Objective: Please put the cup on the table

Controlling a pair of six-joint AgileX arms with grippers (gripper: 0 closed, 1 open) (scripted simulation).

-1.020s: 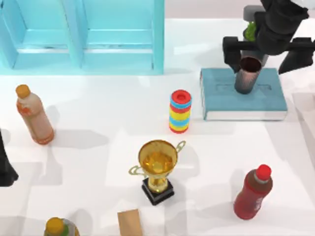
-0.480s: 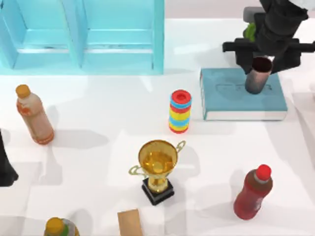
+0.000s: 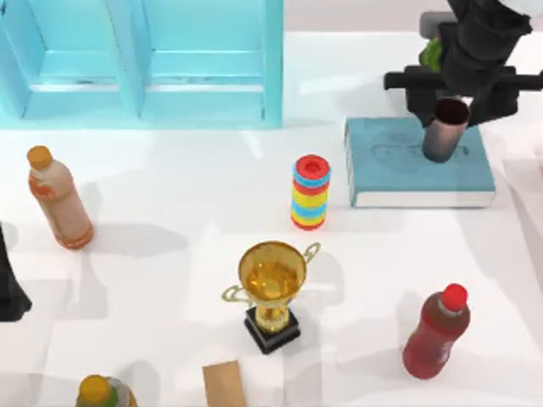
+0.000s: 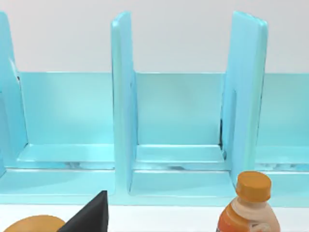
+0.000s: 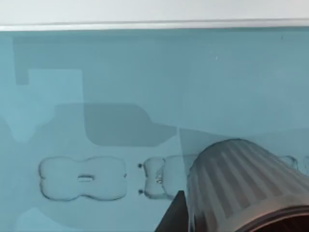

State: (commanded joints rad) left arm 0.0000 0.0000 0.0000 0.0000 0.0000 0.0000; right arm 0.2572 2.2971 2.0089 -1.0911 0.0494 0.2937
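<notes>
Half done: your right gripper point(image 3: 447, 106) grips the cup point(image 3: 445, 130) above the far-right book point(image 3: 390, 165); the table point(image 3: 170, 203) placement remains.

My right end effector point(image 3: 447, 91) is matte black, a blocky crossbar with two squared fingers beneath a rounded dark wrist; my left arm point(image 3: 8, 288) is black too.

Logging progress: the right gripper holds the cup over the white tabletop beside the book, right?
Not quite. The top view shows the right gripper holding the cup over the teal book, not over the table.
</notes>
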